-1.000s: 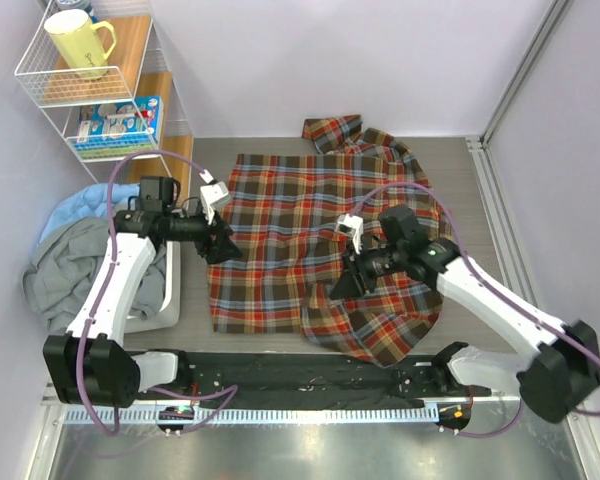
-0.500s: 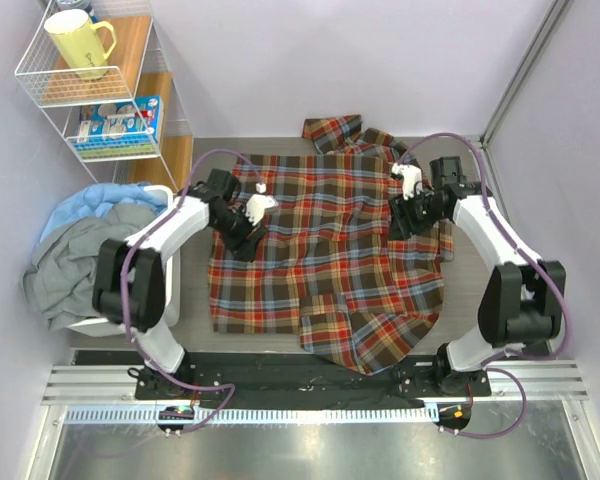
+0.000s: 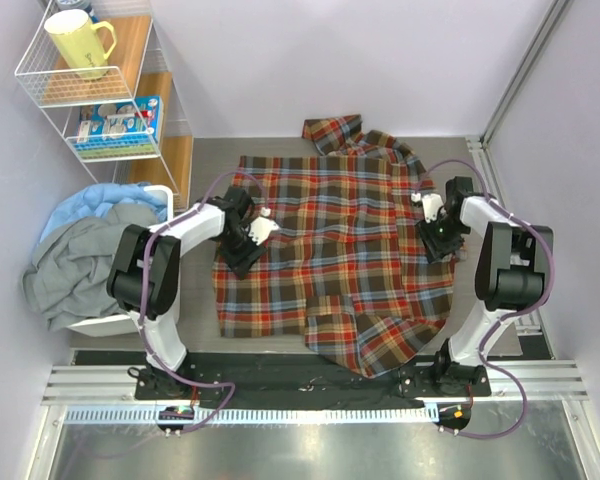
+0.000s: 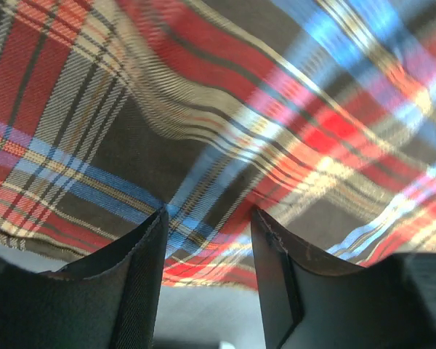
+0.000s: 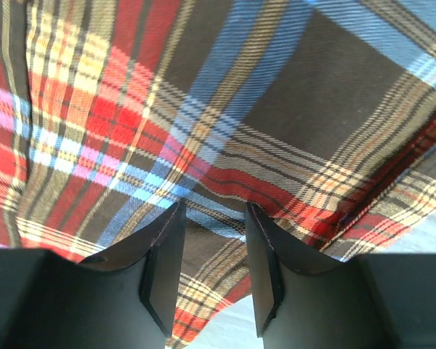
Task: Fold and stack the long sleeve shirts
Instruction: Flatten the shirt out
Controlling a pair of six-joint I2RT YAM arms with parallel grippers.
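Barely begun: the red, brown and yellow tartan flannel shirt (image 3: 330,250) lies unfolded across the grey worktop (image 3: 270,145). Left gripper (image 4: 208,212) and right gripper (image 5: 215,205) stand parted at its sides, holding nothing.

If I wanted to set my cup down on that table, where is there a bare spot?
Bare table shows along the back, between wall and plaid shirt, and in a narrow lane between the shirt and the laundry basket. The shirt's sides are crowded by the left arm and right arm.
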